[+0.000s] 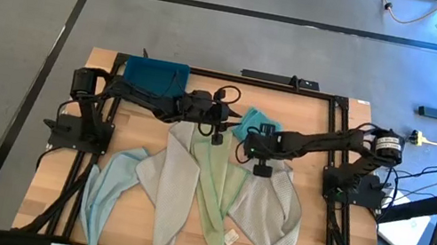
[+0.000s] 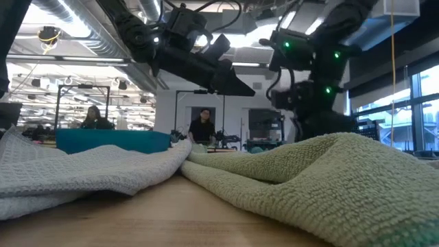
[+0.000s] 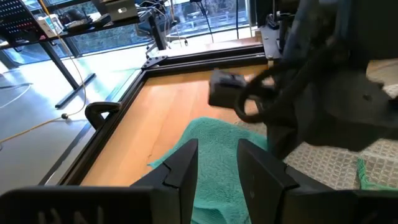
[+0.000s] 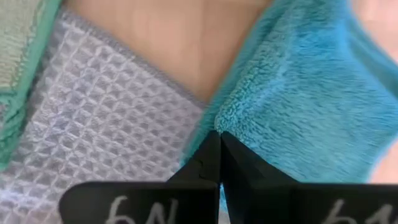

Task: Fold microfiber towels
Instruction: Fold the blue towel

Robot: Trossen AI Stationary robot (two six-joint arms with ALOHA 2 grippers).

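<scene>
The teal towel (image 1: 253, 118) lies bunched on the table's far middle, beside the dark blue tray (image 1: 155, 75). A pale blue towel (image 1: 105, 193), a grey towel (image 1: 173, 188), a pale green towel (image 1: 215, 192) and a second grey towel (image 1: 273, 209) lie spread out in a fan on the near half. My right gripper (image 4: 219, 138) is down at the teal towel's edge, fingers shut. My left gripper (image 3: 217, 171) hangs open and empty above the teal towel (image 3: 217, 140), and the low view shows it well above the table (image 2: 230, 82). My right gripper comes from above onto the teal towel's edge (image 4: 231, 118), where that edge meets the grey waffle towel (image 4: 112, 124). Its two fingertips are closed together there. The tips hide how much cloth is between them. The towel lies on the table.
A black metal frame (image 1: 341, 117) borders the wooden table. The two arms nearly meet at the table's far middle. The pale green towel's hump (image 2: 329, 178) fills the low view's front. People sit in the room behind the table (image 2: 202, 127).
</scene>
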